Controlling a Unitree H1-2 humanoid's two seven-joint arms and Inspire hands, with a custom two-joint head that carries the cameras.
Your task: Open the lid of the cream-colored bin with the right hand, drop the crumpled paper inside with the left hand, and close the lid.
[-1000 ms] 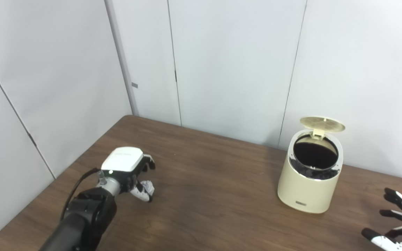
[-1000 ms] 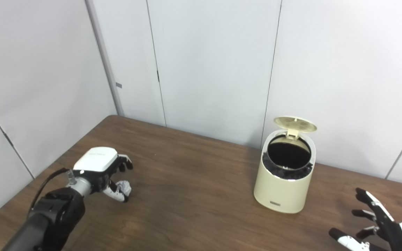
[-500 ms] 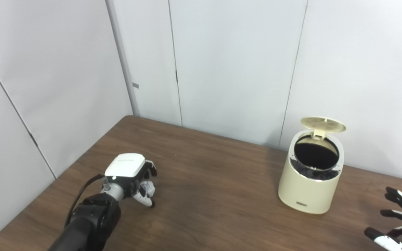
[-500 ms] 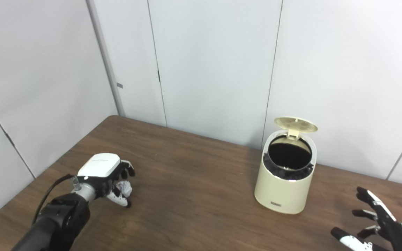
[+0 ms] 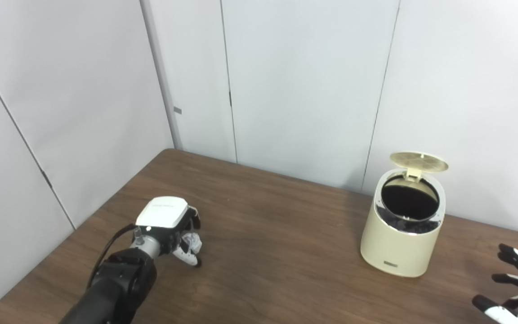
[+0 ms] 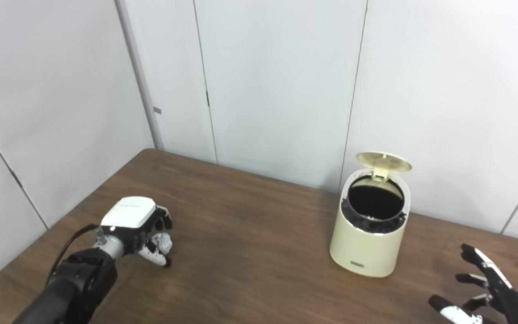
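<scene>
Now the left hand curls around the white crumpled paper ball on the brown wooden table. Well to its right, the cream-colored cylindrical bin stands, round lid raised; the right hand waits empty, fingers spread. Next: lift and carry.

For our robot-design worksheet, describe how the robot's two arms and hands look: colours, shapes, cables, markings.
The left arm is a thick, glossy black cylinder ending in a silver metal wrist, with a thin black cable looping beside it. The left hand has a rounded white plastic back plate and black fingers with white parts. The right hand shows slim black fingers with white segments; its arm is out of view. No markings are readable.
</scene>
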